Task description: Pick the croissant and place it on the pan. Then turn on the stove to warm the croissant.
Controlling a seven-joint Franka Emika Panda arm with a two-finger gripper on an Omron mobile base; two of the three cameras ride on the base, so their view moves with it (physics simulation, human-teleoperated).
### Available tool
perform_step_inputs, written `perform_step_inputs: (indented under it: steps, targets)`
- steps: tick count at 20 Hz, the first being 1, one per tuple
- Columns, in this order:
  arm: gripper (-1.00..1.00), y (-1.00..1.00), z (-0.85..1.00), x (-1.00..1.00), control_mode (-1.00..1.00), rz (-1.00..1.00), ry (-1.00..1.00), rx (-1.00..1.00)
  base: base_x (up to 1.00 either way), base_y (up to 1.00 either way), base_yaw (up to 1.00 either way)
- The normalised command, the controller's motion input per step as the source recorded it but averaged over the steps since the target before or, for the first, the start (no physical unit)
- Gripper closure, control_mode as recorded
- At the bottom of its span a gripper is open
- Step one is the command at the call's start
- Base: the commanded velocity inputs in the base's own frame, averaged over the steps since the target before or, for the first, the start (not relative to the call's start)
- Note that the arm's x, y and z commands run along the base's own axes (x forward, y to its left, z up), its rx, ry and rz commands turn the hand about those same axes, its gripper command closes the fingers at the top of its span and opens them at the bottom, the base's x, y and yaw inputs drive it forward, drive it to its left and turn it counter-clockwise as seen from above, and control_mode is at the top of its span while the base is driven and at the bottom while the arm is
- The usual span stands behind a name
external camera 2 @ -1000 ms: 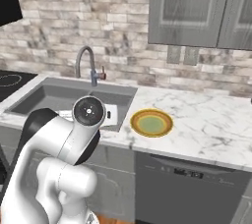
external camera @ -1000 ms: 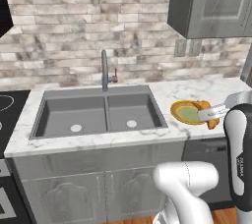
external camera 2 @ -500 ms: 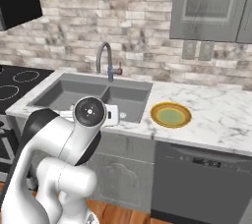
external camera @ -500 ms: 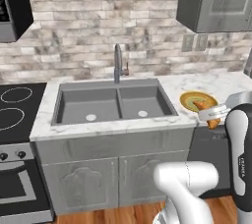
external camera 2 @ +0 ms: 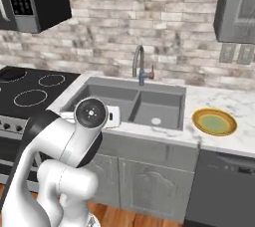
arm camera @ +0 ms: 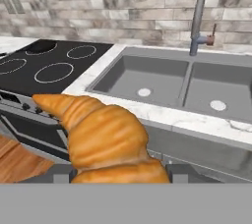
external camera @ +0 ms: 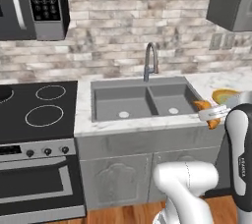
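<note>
Croissant (arm camera: 106,139) large at bottom centre of the hand view, pinched between the gripper (arm camera: 118,173) fingers, stove (arm camera: 47,66) at upper left, sink (arm camera: 182,83) at right, yellow plate (external camera 2: 214,122) on counter at right of the right base view

Pan (arm camera: 40,46) mostly cut off at stove (external camera: 34,105) far corner; croissant (arm camera: 101,137) hides claw (arm camera: 118,173) fingertips.

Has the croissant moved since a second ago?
Yes. Held in the gripper, the croissant has gone left, from over the yellow plate to the right edge of the sink.
</note>
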Motion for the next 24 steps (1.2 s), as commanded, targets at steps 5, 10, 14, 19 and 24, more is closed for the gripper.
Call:
perform_step_inputs:
  steps: [5, 10, 14, 19, 24]
  targets:
    - [1.0, 0.0, 0.0, 0.0, 1.0, 0.0, 0.0, 0.0, 0.0, 0.74, 0.0]
    - [1.0, 0.0, 0.0, 0.0, 1.0, 0.0, 0.0, 0.0, 0.0, 0.69, 0.0]
    - [1.0, 0.0, 0.0, 0.0, 1.0, 0.0, 0.0, 0.0, 0.0, 0.61, 0.0]
    - [1.0, 0.0, 0.0, 0.0, 1.0, 0.0, 0.0, 0.0, 0.0, 0.55, 0.0]
    - [1.0, 0.0, 0.0, 0.0, 1.0, 0.0, 0.0, 0.0, 0.0, 0.57, 0.0]
